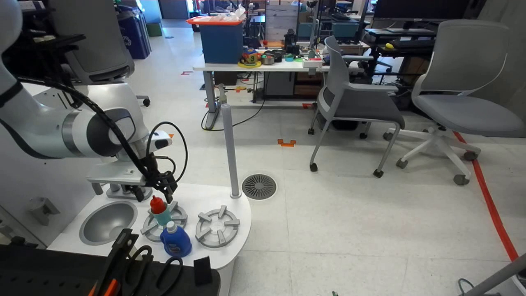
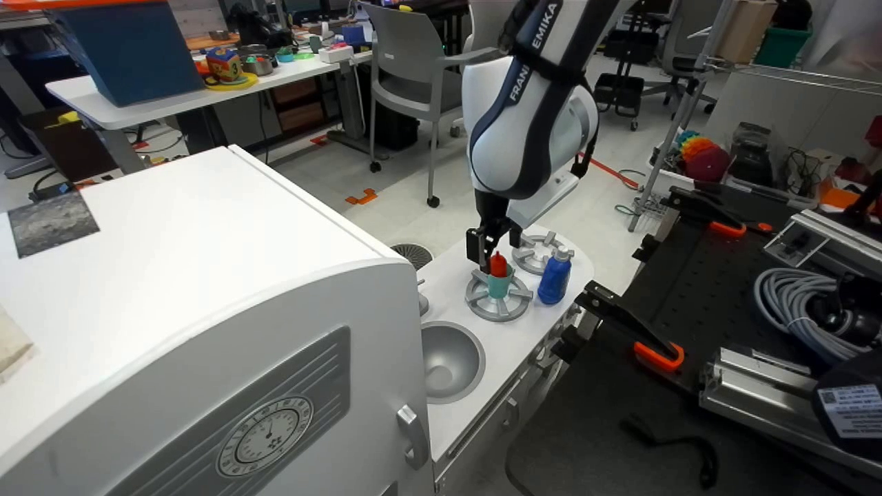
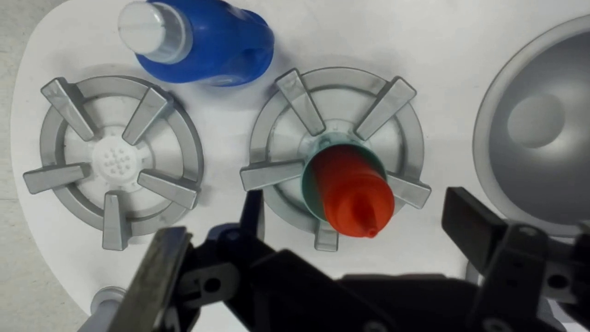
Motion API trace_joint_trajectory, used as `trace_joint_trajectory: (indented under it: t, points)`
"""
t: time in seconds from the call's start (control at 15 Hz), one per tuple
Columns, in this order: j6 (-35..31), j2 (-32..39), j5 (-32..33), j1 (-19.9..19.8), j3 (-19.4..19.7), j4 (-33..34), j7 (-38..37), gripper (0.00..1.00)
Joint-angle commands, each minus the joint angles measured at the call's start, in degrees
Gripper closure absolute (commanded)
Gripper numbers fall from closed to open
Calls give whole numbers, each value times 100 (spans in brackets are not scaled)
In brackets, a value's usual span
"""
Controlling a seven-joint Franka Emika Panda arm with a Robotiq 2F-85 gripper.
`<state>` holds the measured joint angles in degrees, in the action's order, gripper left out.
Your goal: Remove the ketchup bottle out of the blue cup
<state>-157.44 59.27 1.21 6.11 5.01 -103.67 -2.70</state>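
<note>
The red ketchup bottle (image 3: 355, 193) stands inside the teal-blue cup (image 3: 311, 198), its top and nozzle above the rim. The cup sits on a grey toy burner (image 3: 412, 138). Both exterior views also show the bottle (image 1: 158, 204) (image 2: 497, 266) in the cup (image 1: 163, 218) (image 2: 499, 289). The bottle's lower part is hidden in the cup. My gripper (image 3: 357, 219) is open and empty, its fingers wide apart on either side of the bottle's top in the wrist view, touching nothing there. In both exterior views the gripper (image 1: 153, 195) (image 2: 496, 249) is just above and behind the bottle.
A dark blue bottle with a white cap (image 3: 221, 44) stands close to the cup's burner. A second burner (image 3: 117, 159) lies on one side and a grey sink bowl (image 3: 544, 152) on the other. A grey post (image 1: 230, 152) rises at the counter's edge.
</note>
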Motion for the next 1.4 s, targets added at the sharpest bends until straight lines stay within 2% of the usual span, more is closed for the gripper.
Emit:
trace_joint_trajectory:
  t: [0.0, 0.2, 0.47, 1.33]
  points:
    - [96, 300, 158, 201, 204, 361, -251, 32]
    - [103, 385, 199, 251, 226, 406, -269, 58]
    - [102, 367, 202, 313, 221, 402, -286, 85]
    - [146, 126, 137, 366, 295, 185, -620, 86]
